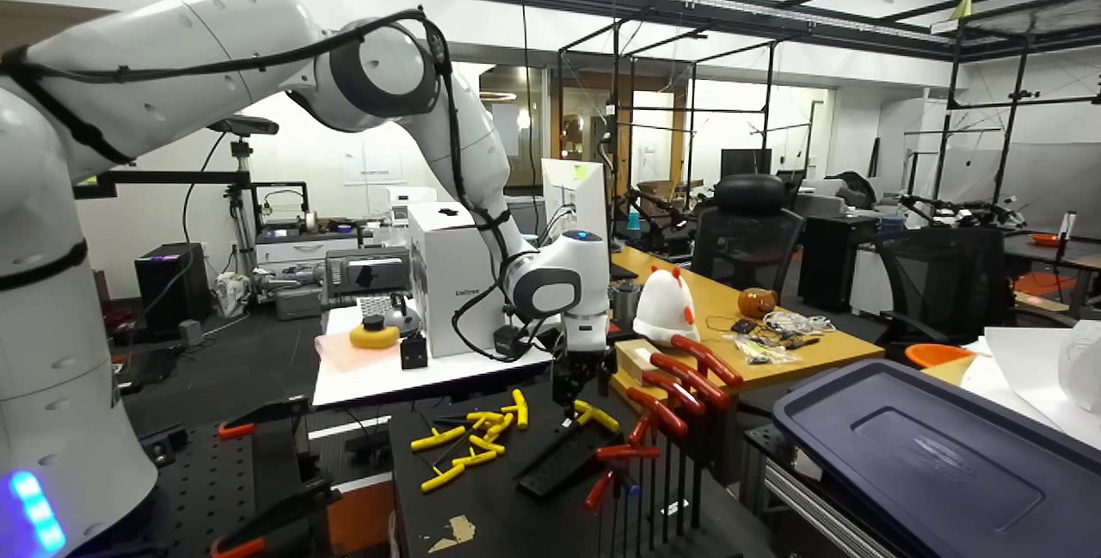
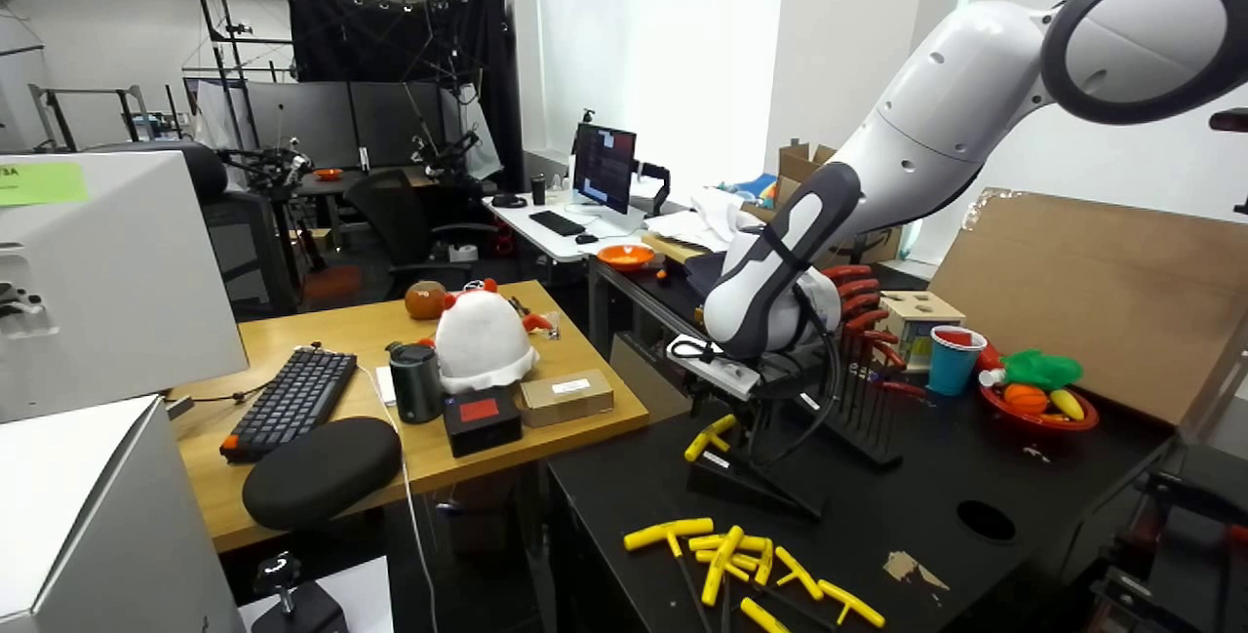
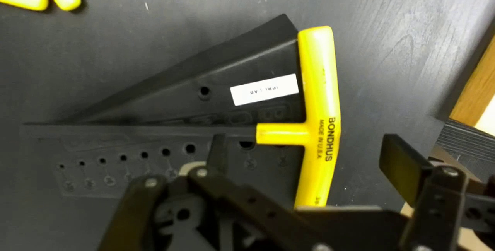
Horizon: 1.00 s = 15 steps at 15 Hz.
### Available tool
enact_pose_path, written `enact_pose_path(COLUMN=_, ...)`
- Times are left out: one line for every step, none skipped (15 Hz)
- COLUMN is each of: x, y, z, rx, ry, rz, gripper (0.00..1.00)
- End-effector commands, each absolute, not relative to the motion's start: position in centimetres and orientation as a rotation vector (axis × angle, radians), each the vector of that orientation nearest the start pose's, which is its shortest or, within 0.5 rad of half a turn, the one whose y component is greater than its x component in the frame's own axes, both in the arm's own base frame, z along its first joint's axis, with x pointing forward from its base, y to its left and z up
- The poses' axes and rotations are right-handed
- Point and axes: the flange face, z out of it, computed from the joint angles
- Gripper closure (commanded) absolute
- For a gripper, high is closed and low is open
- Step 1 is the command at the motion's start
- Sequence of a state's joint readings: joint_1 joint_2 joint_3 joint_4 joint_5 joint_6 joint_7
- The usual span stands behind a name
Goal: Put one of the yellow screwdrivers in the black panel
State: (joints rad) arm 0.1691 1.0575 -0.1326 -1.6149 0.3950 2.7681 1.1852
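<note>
My gripper (image 3: 304, 139) is open above a yellow T-handled screwdriver (image 3: 319, 88); in the wrist view the handle shows between the spread fingers, apart from both. How high they are above it I cannot tell. This screwdriver's dark shaft lies lengthwise over a low black panel (image 3: 170, 104) with a row of holes and a white label, which also shows in an exterior view (image 1: 563, 463). The handle's lower end is hidden behind the gripper. Beside the panel several more yellow screwdrivers (image 2: 721, 563) lie in a loose pile. An upright black rack (image 2: 863, 409) bears several red-handled tools (image 1: 688, 382).
Close by the rack are a blue cup (image 2: 955, 365), a wooden box (image 2: 916, 321) and a red bowl (image 2: 1038, 423) of toy food. A wooden desk (image 1: 817, 356) adjoins the black table (image 2: 624, 487). A dark lidded box (image 1: 946, 446) stands beyond the rack.
</note>
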Motion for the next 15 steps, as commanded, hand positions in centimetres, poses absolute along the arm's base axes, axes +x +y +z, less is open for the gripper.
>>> enact_pose_path(x=65.6, y=1.0, z=3.1, rx=-2.266, ry=2.04, rz=-0.118, gripper=0.0)
enact_pose_path(x=65.8, y=0.9, z=3.0, rx=-2.274, ry=2.029, rz=-0.127, gripper=0.0)
enact_pose_path(x=65.8, y=0.7, z=2.8, rx=-2.281, ry=2.027, rz=-0.135, gripper=0.0)
enact_pose_path(x=65.9, y=0.6, z=2.7, rx=-2.288, ry=2.012, rz=-0.14, gripper=0.0)
enact_pose_path(x=66.0, y=0.6, z=2.7, rx=-2.295, ry=2.008, rz=-0.142, gripper=0.0)
enact_pose_path(x=66.0, y=0.5, z=2.6, rx=-2.302, ry=2.001, rz=-0.148, gripper=0.0)
enact_pose_path(x=66.0, y=0.5, z=2.5, rx=-2.304, ry=1.997, rz=-0.141, gripper=0.0)
enact_pose_path(x=66.0, y=0.5, z=2.4, rx=-2.307, ry=2.0, rz=-0.143, gripper=0.0)
enact_pose_path(x=66.0, y=0.5, z=2.3, rx=-2.312, ry=2.0, rz=-0.141, gripper=0.0)
enact_pose_path(x=65.9, y=0.6, z=2.0, rx=-2.313, ry=1.999, rz=-0.137, gripper=0.0)
enact_pose_path(x=65.3, y=1.0, z=1.4, rx=-2.316, ry=1.994, rz=-0.138, gripper=0.0)
enact_pose_path(x=65.2, y=1.1, z=1.1, rx=-2.318, ry=1.987, rz=-0.139, gripper=0.0)
enact_pose_path(x=64.9, y=1.4, z=0.6, rx=-2.324, ry=1.98, rz=-0.139, gripper=0.0)
enact_pose_path(x=64.7, y=1.6, z=0.1, rx=-2.326, ry=1.978, rz=-0.139, gripper=0.0)
enact_pose_path(x=64.8, y=1.5, z=-0.1, rx=-2.328, ry=1.974, rz=-0.136, gripper=0.0)
